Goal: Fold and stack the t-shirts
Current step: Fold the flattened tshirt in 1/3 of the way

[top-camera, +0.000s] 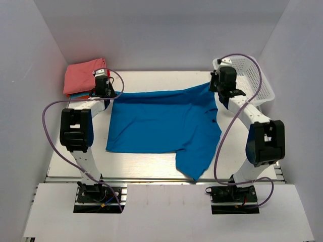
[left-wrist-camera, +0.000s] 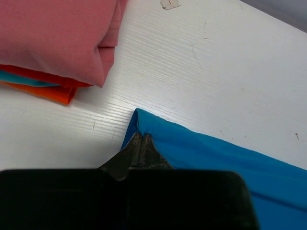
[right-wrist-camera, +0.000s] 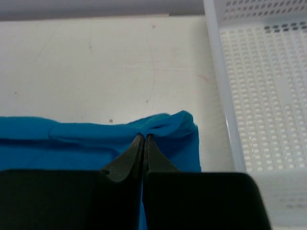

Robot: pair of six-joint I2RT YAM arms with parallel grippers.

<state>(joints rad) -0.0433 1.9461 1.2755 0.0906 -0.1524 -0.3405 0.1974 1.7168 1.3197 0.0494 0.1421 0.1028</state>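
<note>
Blue t-shirt (top-camera: 161, 123) lies spread flat mid tabletop (top-camera: 144, 164), one sleeve trailing twd 6 o'clock. L pincer (left-wrist-camera: 141, 140) is pinched tight on its 10 o'clock corner. R pincer (right-wrist-camera: 145, 140) is pinched on the 2 o'clock corner, cloth bunched there. Folded stack (top-camera: 83, 76), pink over blue & orange, sits at 10 o'clock. White basket (top-camera: 252, 83) is at 2 o'clock, just beside that corner.

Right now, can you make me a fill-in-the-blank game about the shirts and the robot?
The spread shirt on the table is bright ____.
The top folded shirt is ____.
The left tool and the right tool each pinch one far ____ of the spread shirt.
The white basket stands on the robot's ____ side.
Missing words: blue; pink; corner; right.
</note>
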